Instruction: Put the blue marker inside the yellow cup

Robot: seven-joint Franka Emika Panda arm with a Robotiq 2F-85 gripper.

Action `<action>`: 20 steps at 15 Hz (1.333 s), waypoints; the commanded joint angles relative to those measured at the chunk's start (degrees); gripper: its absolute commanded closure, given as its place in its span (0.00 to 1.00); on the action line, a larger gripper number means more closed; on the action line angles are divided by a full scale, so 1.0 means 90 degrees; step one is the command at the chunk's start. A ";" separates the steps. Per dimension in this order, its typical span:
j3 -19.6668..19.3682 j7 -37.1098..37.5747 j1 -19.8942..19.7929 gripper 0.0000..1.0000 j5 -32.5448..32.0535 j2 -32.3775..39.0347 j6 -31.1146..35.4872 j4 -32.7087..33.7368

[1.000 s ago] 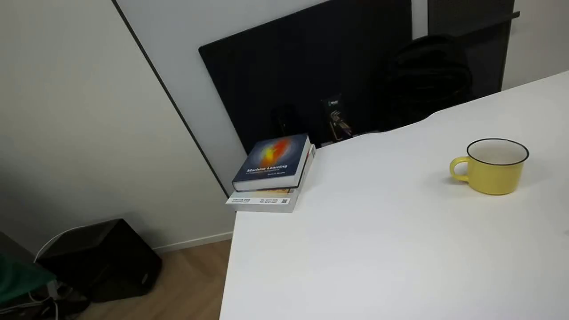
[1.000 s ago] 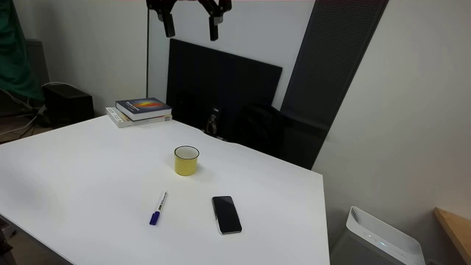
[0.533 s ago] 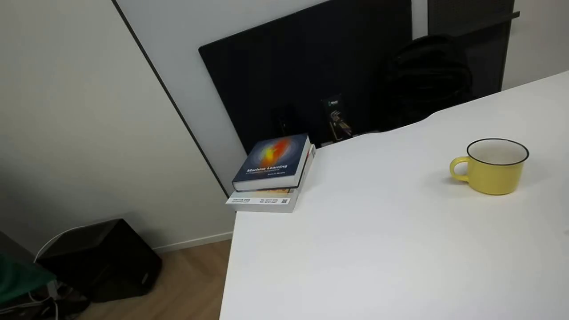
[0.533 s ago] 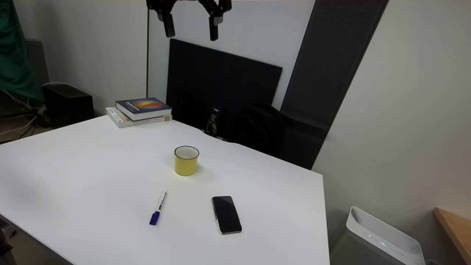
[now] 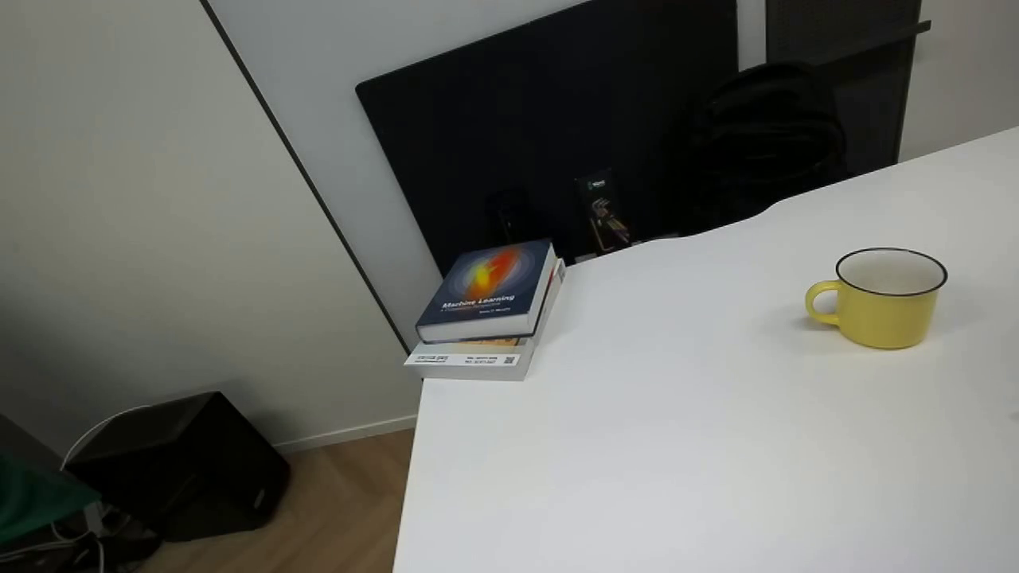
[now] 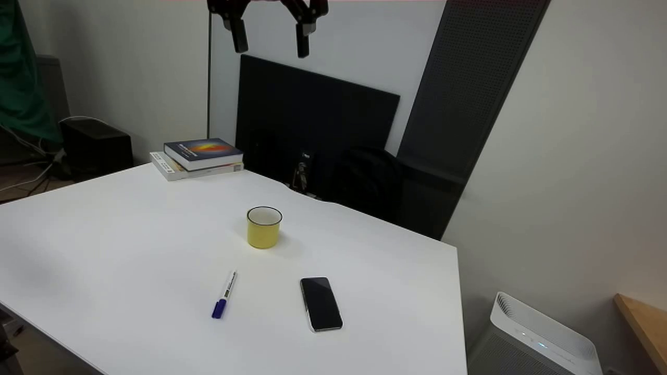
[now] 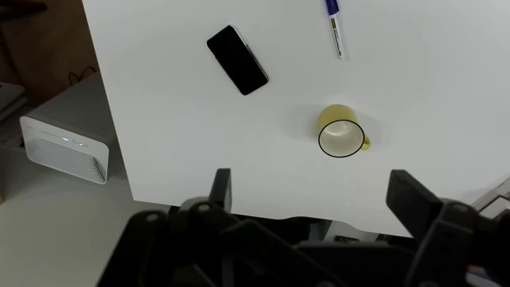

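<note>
The blue marker, white-bodied with a dark blue cap, lies flat on the white table in an exterior view. It also shows in the wrist view, its capped end cut by the top edge. The yellow cup stands upright beyond the marker, apart from it. It shows in both exterior views and in the wrist view, where its pale inside looks empty. My gripper hangs high above the table, fingers wide apart with nothing between them, also in the wrist view.
A black phone lies on the table to the right of the marker. Two stacked books sit at the far corner, also in an exterior view. A black panel and a white appliance stand beyond the table edges.
</note>
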 commanded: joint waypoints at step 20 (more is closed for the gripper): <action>-0.0332 -0.1848 0.0409 0.00 0.0794 0.3137 0.0758 0.0829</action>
